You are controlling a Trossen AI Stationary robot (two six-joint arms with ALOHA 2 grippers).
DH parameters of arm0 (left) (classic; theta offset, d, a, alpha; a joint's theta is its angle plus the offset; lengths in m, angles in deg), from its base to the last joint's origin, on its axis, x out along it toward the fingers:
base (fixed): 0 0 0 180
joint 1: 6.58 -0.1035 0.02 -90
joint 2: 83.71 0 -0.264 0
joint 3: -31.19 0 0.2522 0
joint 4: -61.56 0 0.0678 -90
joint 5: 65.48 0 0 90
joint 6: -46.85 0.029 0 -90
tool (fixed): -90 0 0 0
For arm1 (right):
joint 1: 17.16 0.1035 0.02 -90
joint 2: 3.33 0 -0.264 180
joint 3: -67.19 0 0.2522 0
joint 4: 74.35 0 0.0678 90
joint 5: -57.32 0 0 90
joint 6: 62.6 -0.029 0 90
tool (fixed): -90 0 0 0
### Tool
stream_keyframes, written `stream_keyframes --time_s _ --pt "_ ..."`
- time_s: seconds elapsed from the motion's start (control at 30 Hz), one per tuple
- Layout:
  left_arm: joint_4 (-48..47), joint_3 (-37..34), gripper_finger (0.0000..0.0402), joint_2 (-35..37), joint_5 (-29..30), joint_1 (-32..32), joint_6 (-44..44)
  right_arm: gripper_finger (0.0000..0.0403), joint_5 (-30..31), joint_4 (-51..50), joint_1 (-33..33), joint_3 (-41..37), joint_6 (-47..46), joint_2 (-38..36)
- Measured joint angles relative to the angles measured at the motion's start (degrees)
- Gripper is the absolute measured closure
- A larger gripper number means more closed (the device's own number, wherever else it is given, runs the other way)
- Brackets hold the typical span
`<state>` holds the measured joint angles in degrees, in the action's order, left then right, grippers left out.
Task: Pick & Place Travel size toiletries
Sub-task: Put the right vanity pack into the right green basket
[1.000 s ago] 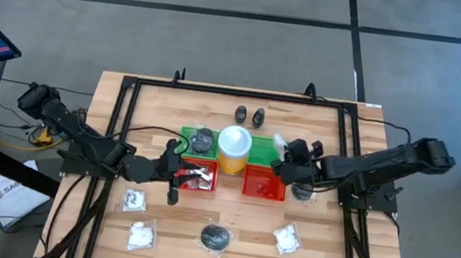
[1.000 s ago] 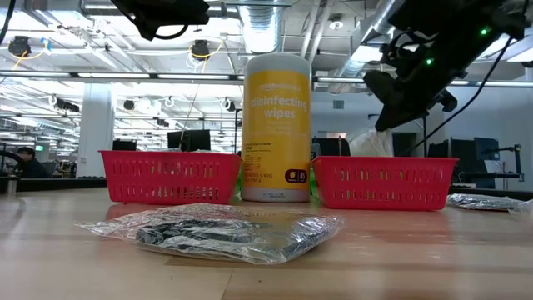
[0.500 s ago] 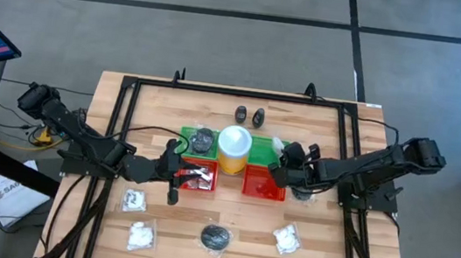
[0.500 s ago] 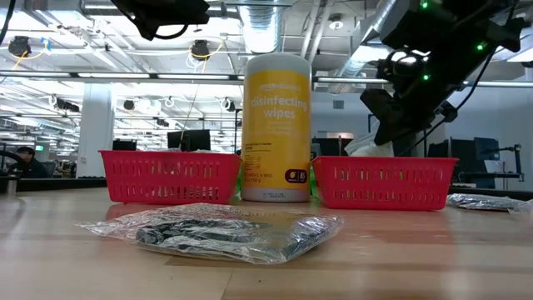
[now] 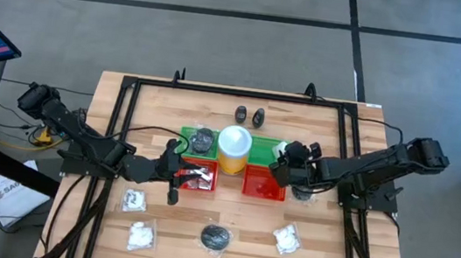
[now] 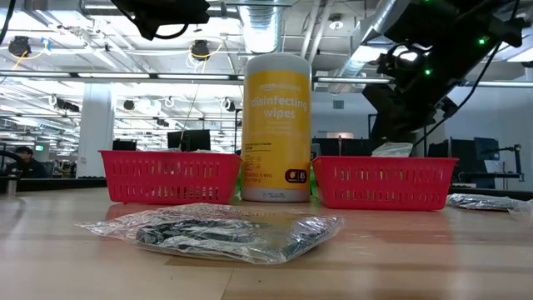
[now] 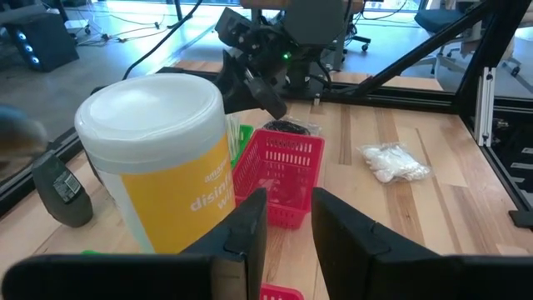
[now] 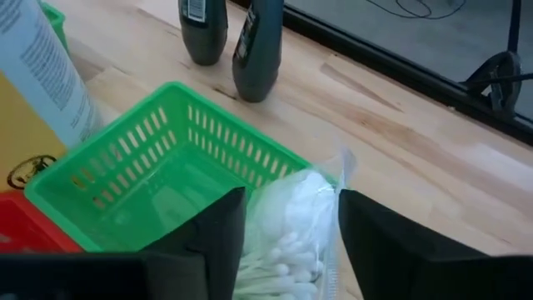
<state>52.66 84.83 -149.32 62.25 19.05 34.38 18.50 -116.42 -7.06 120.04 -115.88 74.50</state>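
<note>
A clear-wrapped white packet (image 8: 291, 233) lies between the open fingers of my right gripper (image 8: 291, 198), over the right-hand green tray's (image 8: 125, 167) near corner. From above, my right gripper (image 5: 285, 159) is right of the yellow wipes cylinder (image 5: 234, 148), between the green tray (image 5: 274, 145) and the right red tray (image 5: 262, 184). My left gripper (image 5: 174, 173) stands open and holds nothing at the left red tray (image 5: 199, 177). More toiletries lie on the table: white packets (image 5: 141, 236) (image 5: 287, 238), a dark pad (image 5: 215, 236), two black bottles (image 5: 250, 115). My right gripper has its fingers (image 8: 212, 237) on either side of the packet's wrapped end (image 8: 310, 196), coming from above at a slant. I cannot tell whether they touch it. The packet lies on the green tray's corner.
The left green tray (image 5: 184, 130) holds a dark pad (image 5: 202, 139). A packet (image 5: 132, 198) lies near the left arm. Another pad (image 5: 303, 192) sits under the right arm. A black frame (image 5: 129, 90) runs around the table. There is bare wood at the far edge.
My right gripper has opened its fingers and let go of the white packet. The packet has sunk from below the fingers, and in the low view only its top shows above the right red tray's rim. The left arm has kept still.
</note>
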Motion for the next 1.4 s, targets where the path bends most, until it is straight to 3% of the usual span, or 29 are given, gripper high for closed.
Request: stream_keyframes --time_s 0.23,0.57,0.8,1.4 --pt "0.09 0.00 0.0314 0.00 0.00 0.00 -0.02 0.0202 -0.02 -5.66 -0.01 2.90 1.20 0.00" --pt "0.14 0.00 0.0314 0.00 0.00 0.00 -0.02 0.0217 -0.48 -15.14 4.72 7.66 1.19 0.00" --pt "0.14 0.00 0.0314 0.00 0.00 0.00 -0.02 0.0228 -9.22 -15.21 10.91 7.94 1.17 0.00" --pt "0.54 0.00 0.0314 0.00 -0.02 0.00 -0.42 0.0245 -19.23 -15.19 28.42 7.97 -11.97 0.03"
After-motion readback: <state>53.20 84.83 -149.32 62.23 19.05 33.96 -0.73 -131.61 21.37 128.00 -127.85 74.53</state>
